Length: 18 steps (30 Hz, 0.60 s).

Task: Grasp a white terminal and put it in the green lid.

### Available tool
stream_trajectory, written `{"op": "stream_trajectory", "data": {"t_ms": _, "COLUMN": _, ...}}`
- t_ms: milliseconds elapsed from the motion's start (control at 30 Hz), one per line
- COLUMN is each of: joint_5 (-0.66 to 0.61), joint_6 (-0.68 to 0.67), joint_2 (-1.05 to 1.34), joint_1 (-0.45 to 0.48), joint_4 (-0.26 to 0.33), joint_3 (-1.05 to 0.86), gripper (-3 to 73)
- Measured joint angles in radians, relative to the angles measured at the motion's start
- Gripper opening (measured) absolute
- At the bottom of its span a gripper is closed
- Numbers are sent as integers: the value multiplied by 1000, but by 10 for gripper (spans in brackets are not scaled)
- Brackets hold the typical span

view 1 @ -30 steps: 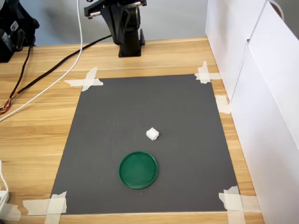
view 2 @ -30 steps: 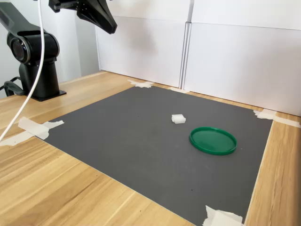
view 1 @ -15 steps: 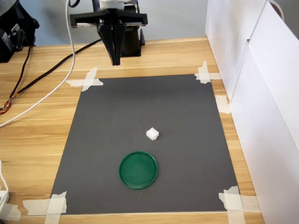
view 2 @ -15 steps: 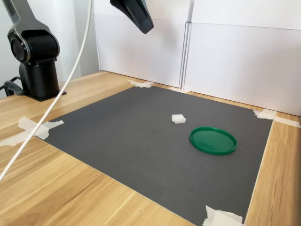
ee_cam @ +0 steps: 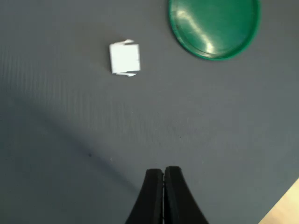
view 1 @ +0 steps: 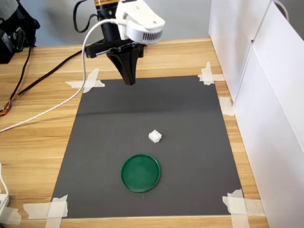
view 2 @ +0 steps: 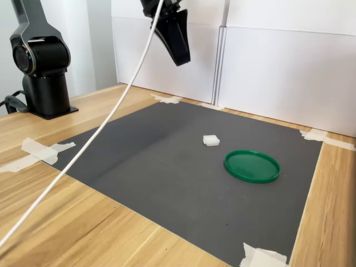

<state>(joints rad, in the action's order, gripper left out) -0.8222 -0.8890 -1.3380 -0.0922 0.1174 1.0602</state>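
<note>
The white terminal (view 1: 155,137) (view 2: 211,140) (ee_cam: 124,59) is a tiny cube lying on the dark grey mat. The round green lid (view 1: 140,173) (view 2: 252,166) (ee_cam: 214,26) lies flat close beside it, nearer the mat's front edge in the first exterior view, with nothing in it. My black gripper (view 1: 129,81) (view 2: 181,60) (ee_cam: 163,173) hangs high above the mat's far part, well away from both. Its two fingers are pressed together and hold nothing. A white camera housing (view 1: 141,22) sits on the wrist.
The dark grey mat (view 1: 118,123) is taped at its corners to a wooden table (view 1: 38,128). White panels (view 1: 266,95) wall the first exterior view's right side. The arm's base (view 2: 41,72) stands at the back, and a white cable (view 2: 83,161) trails from the wrist across the table.
The arm has swung out from its base over the mat and come lower, toward the terminal. The gripper stays shut. Terminal and lid have not moved.
</note>
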Motion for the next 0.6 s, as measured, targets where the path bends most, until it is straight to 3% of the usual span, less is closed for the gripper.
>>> {"op": "stream_trajectory", "data": {"t_ms": 133, "joint_5": -24, "joint_6": -106, "joint_2": -23, "joint_1": 0, "joint_4": 30, "joint_3": 4, "gripper": -21}}
{"op": "stream_trajectory", "data": {"t_ms": 367, "joint_5": -91, "joint_6": -144, "joint_2": -76, "joint_1": 0, "joint_4": 63, "joint_3": 30, "gripper": 7}}
{"op": "stream_trajectory", "data": {"t_ms": 467, "joint_5": -134, "joint_6": -151, "joint_2": -113, "joint_1": 0, "joint_4": 64, "joint_3": 71, "gripper": 92}}
{"op": "stream_trajectory", "data": {"t_ms": 600, "joint_5": -157, "joint_6": -150, "joint_2": -158, "joint_1": -15, "joint_4": 34, "joint_3": 106, "gripper": 299}}
